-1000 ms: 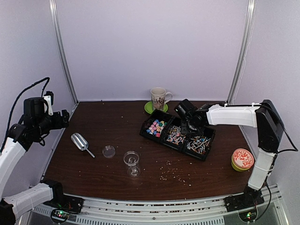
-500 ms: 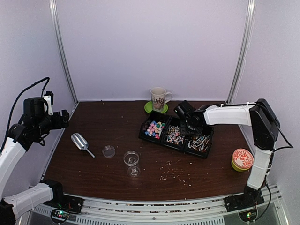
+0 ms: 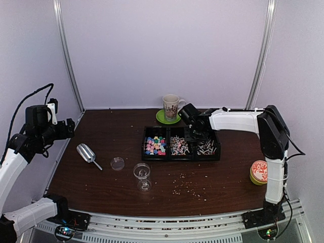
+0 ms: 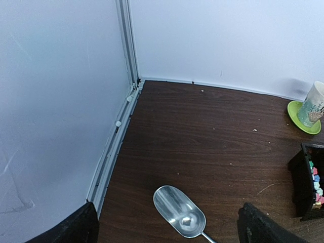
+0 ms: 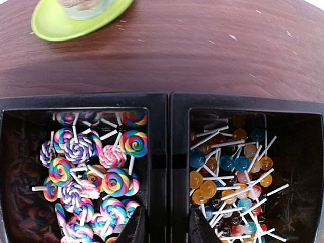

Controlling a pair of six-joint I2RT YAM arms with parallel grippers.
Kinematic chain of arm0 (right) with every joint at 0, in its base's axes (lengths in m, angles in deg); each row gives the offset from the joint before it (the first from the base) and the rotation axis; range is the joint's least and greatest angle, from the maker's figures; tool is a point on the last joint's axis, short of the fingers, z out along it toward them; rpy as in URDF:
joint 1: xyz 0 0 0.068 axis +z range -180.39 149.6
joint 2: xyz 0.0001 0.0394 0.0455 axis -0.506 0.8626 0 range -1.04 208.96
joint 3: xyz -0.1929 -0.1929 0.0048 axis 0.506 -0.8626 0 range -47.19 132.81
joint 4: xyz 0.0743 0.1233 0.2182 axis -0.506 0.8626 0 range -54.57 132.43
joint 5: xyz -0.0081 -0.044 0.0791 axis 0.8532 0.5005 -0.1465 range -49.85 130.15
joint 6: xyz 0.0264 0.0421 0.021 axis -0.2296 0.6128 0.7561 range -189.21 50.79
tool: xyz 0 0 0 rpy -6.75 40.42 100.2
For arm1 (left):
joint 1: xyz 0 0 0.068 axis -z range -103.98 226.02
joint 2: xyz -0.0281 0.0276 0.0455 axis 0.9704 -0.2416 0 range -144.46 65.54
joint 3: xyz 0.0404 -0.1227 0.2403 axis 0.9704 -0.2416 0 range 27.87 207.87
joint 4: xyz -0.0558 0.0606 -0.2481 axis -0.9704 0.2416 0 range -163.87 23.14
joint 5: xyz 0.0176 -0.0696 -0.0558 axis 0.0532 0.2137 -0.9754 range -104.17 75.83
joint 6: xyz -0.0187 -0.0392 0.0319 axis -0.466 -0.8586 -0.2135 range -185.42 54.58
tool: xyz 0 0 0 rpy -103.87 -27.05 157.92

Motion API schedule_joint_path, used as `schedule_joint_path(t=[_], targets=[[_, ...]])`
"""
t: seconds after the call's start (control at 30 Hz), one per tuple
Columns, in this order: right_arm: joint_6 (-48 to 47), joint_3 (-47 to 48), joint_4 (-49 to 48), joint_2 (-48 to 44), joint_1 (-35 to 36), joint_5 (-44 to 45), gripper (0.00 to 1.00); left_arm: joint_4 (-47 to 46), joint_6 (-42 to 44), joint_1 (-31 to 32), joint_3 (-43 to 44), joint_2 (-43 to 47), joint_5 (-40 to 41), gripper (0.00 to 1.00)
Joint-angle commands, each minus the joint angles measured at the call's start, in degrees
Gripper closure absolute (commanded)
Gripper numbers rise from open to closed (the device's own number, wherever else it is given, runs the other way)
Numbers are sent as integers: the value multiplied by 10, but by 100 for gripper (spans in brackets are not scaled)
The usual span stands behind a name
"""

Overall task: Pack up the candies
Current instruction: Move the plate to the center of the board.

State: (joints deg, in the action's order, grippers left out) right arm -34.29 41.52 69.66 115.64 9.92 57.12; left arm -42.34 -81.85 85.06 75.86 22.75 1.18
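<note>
- The candies [image 3: 177,146] fill a black three-part tray [image 3: 177,158] near the centre of the desk [image 3: 111,136], slightly toward 1 o'clock.
- The right end effector [image 3: 196,135] is grasping the tray, its fingers [image 5: 134,228] astride the wall between the middle and right compartments.
- The left end effector [image 3: 62,129] is released and raised at 9 o'clock.
- A metal scoop [image 3: 87,153] lies at 8 o'clock.

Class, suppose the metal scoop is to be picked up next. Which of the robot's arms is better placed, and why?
Left, probably. The left gripper hangs open above the table's left side, with the scoop lying just below it. The right gripper grips the black tray's divider, far across the table.
</note>
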Motion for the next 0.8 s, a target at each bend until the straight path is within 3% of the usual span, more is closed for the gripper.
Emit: schedule_joint_path(t=[0.0, 0.43, 0.77], targets=[[-21, 65, 17, 40, 21, 13, 78, -9, -3, -6, -4, 1, -6, 2], [-42, 285, 80, 174, 51, -8, 80, -9, -1, -5, -4, 1, -8, 2], [-109, 317, 56, 185, 73, -21, 73, -8, 13, -5, -5, -7, -36, 2]])
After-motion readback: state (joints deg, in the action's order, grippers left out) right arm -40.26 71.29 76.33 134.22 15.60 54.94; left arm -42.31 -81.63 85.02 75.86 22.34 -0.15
